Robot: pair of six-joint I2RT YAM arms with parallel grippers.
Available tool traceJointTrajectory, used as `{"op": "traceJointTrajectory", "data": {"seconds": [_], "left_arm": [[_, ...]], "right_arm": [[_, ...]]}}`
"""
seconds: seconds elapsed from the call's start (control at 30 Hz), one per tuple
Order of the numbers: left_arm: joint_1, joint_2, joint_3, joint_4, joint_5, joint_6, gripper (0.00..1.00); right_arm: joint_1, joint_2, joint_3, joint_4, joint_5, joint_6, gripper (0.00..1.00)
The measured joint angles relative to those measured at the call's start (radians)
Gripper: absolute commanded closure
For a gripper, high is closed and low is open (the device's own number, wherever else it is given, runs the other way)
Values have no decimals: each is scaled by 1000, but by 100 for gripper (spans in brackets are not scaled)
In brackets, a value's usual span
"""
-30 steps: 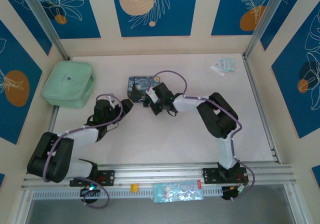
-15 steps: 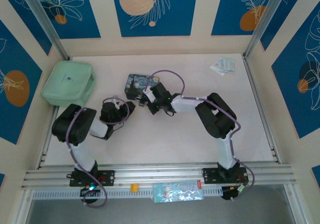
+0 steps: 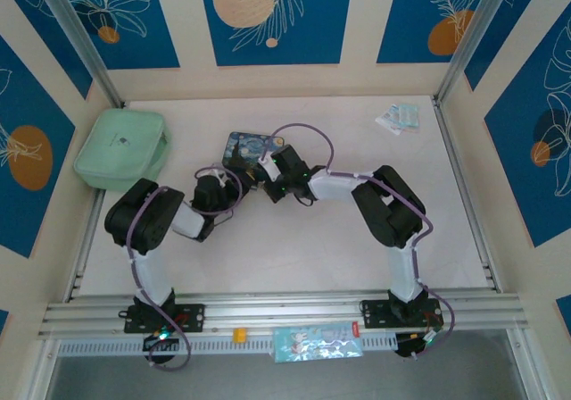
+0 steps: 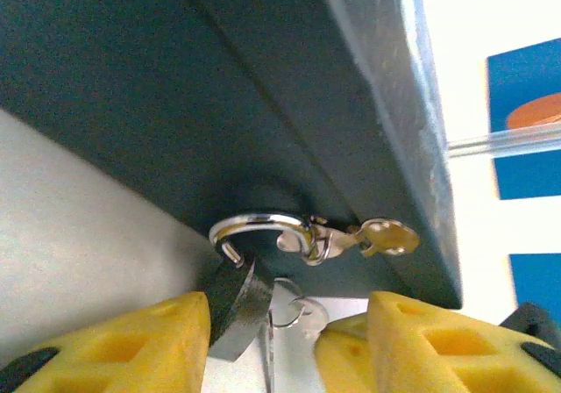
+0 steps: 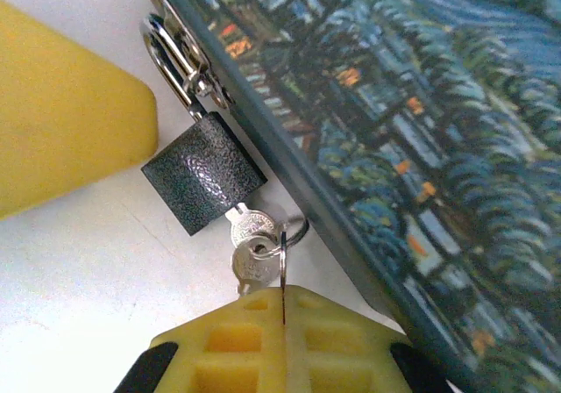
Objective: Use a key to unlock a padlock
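Change since a second ago: the left arm [image 3: 165, 217] is folded in, the left gripper [image 4: 279, 345] brought nearer the tin [image 3: 239, 146]. From the left wrist its jaws are seen half spread astride the padlock [image 4: 233, 309] on the tin's near side. From the right wrist, the key [image 5: 249, 226] is seen in the padlock, its bunch [image 5: 254, 263] pinched by the closed right gripper [image 5: 282, 327].

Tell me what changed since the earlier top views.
The left arm swung its elbow up and inward, bringing the left gripper closer to the blue painted tin box, open jaws either side of the small dark padlock. The right gripper stayed shut on the thin silvery key ring.
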Motion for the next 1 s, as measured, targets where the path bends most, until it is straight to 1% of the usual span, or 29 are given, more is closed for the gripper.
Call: {"op": "traceJointTrajectory", "data": {"seconds": [0.03, 0.1, 0.17, 0.23, 0.3, 0.43, 0.5, 0.57, 0.67, 0.77, 0.87, 0.93, 1.0], "left_arm": [[-5, -12, 12, -43, -10, 12, 47], [-14, -25, 39, -112, -24, 35, 47], [-19, -29, 55, -147, -32, 49, 47], [-20, -31, 61, -165, -35, 52, 47], [-23, -36, 64, -180, -43, 53, 47], [-27, -40, 64, -185, -63, 55, 46], [-26, -40, 64, -184, -64, 54, 46], [-25, -40, 64, -183, -69, 53, 49], [-16, -39, 64, -188, -70, 54, 55], [-7, -40, 69, -216, -66, 62, 59], [-2, -45, 78, -251, -68, 76, 65], [2, -45, 78, -258, -67, 79, 66], [3, -43, 81, -262, -65, 79, 65]], "right_arm": [[-2, -5, -2, 0, -7, 3, 100], [-4, -16, -3, 3, -20, 10, 92], [-9, -35, -10, 7, -31, 13, 79], [-15, -65, -23, 11, -40, 23, 68], [-29, -105, -30, 8, -64, 37, 62], [-99, -188, -28, 8, -134, 82, 60], [-130, -203, -22, 14, -154, 105, 59], [-159, -198, -2, 9, -157, 133, 56], [-169, -166, 50, -23, -145, 170, 53], [-171, -109, 125, -59, -130, 217, 52], [-177, -47, 197, -92, -122, 278, 52], [-183, -12, 233, -111, -122, 315, 52], [-190, 21, 268, -129, -120, 347, 52]]}}
